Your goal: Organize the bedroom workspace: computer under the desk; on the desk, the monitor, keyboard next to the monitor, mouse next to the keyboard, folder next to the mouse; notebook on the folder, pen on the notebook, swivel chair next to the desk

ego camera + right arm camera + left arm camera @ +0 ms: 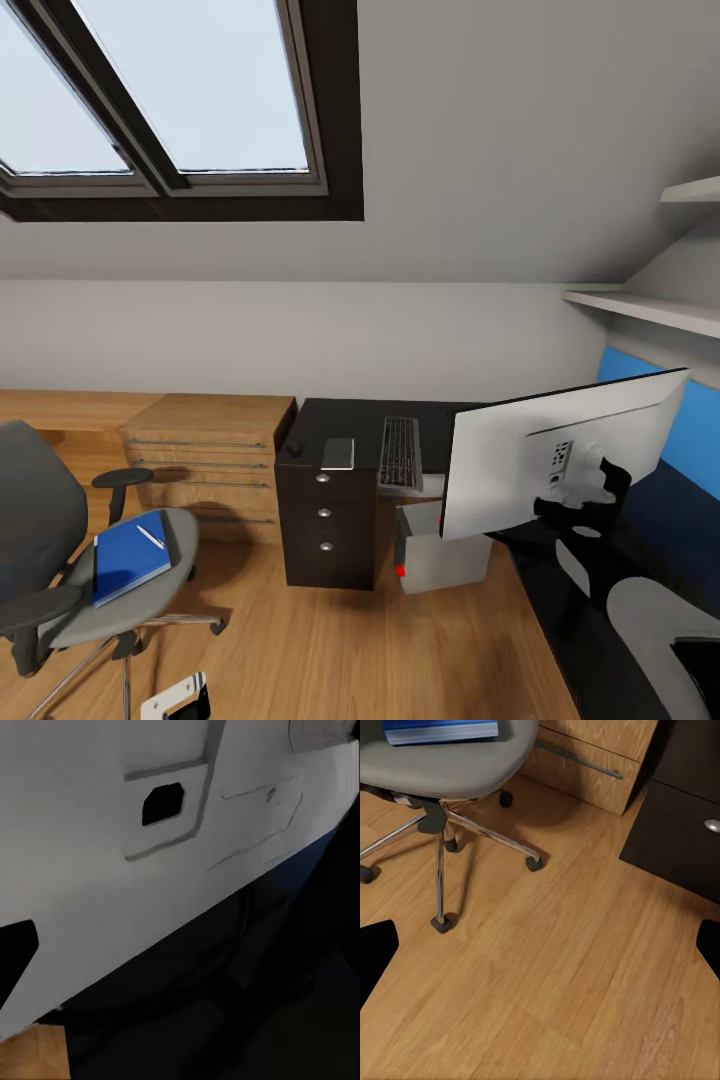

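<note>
Well, the right gripper (585,485), jaws hidden so I cannot tell, sits behind the monitor (545,460) on the desk (345,415); go slow, keep it upright, away from the keyboard (400,453).

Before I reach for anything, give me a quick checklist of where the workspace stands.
1. Monitor on the desk: ok, it stands on the black top with its pale back toward the camera.
2. Keyboard on the desk beside the monitor: ok.
3. Computer under the desk: ok, it sits on the floor below the desktop.
4. Folder moved to the desk: not ok, it lies on the swivel chair seat.
5. Pen on the notebook: not ok, it rests on the folder.
6. Left gripper free: ok, open over bare floor.
</note>
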Tool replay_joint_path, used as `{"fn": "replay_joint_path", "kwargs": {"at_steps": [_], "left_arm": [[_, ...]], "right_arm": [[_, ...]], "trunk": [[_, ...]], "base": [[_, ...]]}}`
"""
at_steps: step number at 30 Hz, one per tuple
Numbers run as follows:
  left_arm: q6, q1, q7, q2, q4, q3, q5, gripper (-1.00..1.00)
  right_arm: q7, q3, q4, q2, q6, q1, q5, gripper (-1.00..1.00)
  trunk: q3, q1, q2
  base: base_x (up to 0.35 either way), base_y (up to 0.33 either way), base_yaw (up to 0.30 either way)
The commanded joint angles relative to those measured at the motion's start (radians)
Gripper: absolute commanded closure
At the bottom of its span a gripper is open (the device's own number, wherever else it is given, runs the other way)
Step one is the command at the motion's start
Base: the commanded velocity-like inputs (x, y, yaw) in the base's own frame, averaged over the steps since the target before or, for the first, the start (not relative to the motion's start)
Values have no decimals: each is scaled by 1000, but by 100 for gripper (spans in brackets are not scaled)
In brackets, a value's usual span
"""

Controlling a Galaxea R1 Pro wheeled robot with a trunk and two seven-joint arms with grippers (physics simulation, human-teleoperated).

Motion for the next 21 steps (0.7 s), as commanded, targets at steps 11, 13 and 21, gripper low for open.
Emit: {"fn": "replay_joint_path", "kwargs": {"at_steps": [11,13,21], "left_arm": [[-9,3,16,-15,-1,1,11,-100],[-10,3,16,-27,-12,2,10,-100],[-12,3,13,-36,20,4,2,-100]], "right_arm": [[-3,5,263,73,-447,64,-20,-100],[-3,5,263,83,-446,58,-20,-100],[-6,4,256,97,-449,53,-22,-100]], "trunk": [[-2,0,-1],[-2,0,-1],[-2,0,-1]], "base": [[0,0,0],[0,0,0],[0,0,0]]}}
